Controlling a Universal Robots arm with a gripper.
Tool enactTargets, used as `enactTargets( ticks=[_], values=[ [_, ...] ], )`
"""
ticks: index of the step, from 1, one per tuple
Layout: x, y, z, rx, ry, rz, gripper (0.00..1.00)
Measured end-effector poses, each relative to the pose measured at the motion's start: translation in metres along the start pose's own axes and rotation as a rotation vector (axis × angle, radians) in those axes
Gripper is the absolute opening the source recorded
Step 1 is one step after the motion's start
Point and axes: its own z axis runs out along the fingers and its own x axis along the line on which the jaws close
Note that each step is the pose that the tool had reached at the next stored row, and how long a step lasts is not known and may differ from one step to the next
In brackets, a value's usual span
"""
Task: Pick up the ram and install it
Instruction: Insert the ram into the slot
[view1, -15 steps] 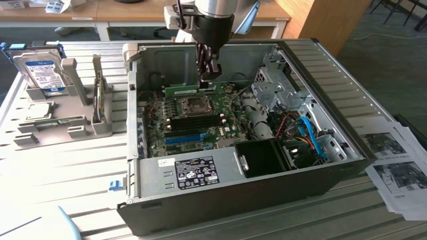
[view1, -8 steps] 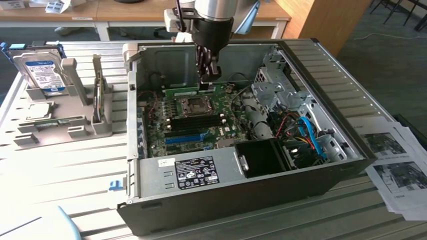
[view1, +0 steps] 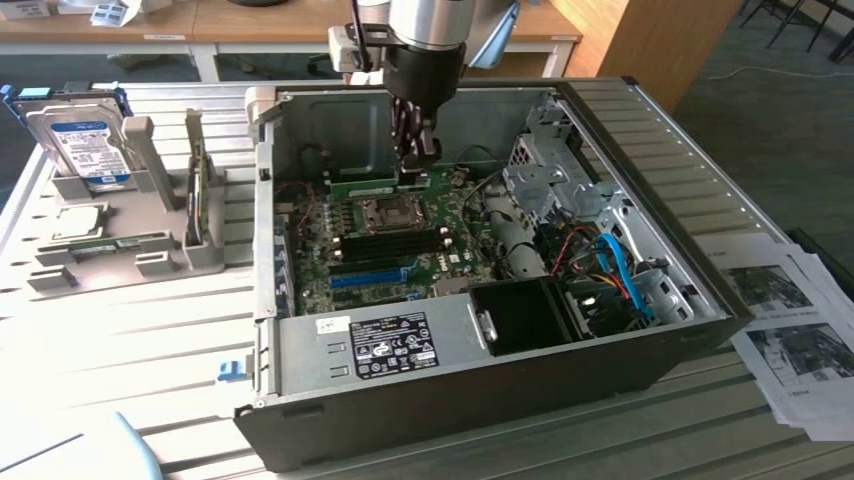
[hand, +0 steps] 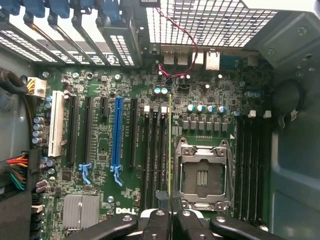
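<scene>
Wrist view: end effector (hand: 170, 212) is nearest the lens, its dark fingers clenched on the ram (hand: 170, 145). The ram shows edge-on as a thin yellow-green line running straight away from the fingertips over the motherboard (hand: 220, 95).

Long axis of the ram is parallel to the bank of black slots (hand: 155, 150) at its side. The line of the ram falls just at that bank's edge, on the side of the open CPU socket (hand: 202, 175). Judgement: alignment in direction looks good; sideways offset to a slot is small. Whether the lower edge touches a slot cannot be told from here.

Exterior view: end effector (view1: 420, 160) reaches down into the open case (view1: 667, 170), near its back wall. The ram (view1: 363, 186) is held level, most of its length sticking out toward the exterior view's left.

Surface: board is crowded. A second bank of black slots (hand: 250, 160) lies past the socket, a long blue slot (hand: 117, 135) and a white slot (hand: 56, 125) on the other side. A red wire (hand: 180, 45) loops by the rear grille, its lower end close to the ram's far end.

Room: case walls close in on all sides, top open. The case stands on the slatted counter (view1: 147, 330), with a hard drive (view1: 83, 140) in a stand and loose papers (view1: 787, 320) well apart.
</scene>
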Motion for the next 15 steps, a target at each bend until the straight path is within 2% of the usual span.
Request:
enactTargets(
  ticks=[15],
  values=[
    [-0.0001,-0.0005,0.0101,-0.0001,0.0001,0.0,0.11]
  ],
)
